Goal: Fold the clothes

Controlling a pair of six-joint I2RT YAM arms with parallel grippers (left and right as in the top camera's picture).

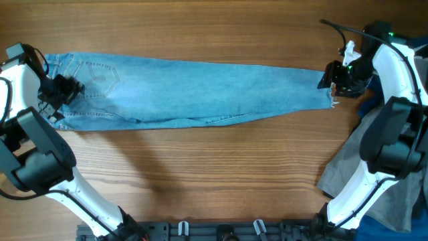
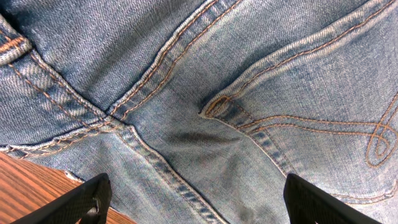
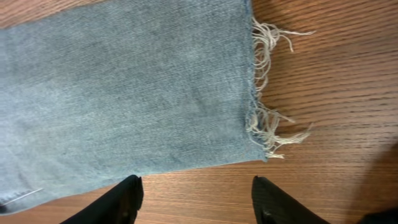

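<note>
Jeans (image 1: 200, 94) lying flat; next fold being prepared. Left gripper (image 2: 199, 196) spread over seat (image 2: 186, 134), right gripper (image 3: 196, 193) spread over hem (image 3: 252, 93); nothing pinched. Regrasp of ends judged needed.

Robotics laboratory workstation. A wood-grain worktop (image 1: 200, 174) bears two white-and-black arms, the left arm (image 1: 27, 154) and the right arm (image 1: 394, 134), rising from a dark mounting rail (image 1: 221, 231) at its near edge; denim jeans (image 1: 200, 90) lie folded lengthwise between them, a cable (image 1: 338, 28) trailing by the right arm.
</note>
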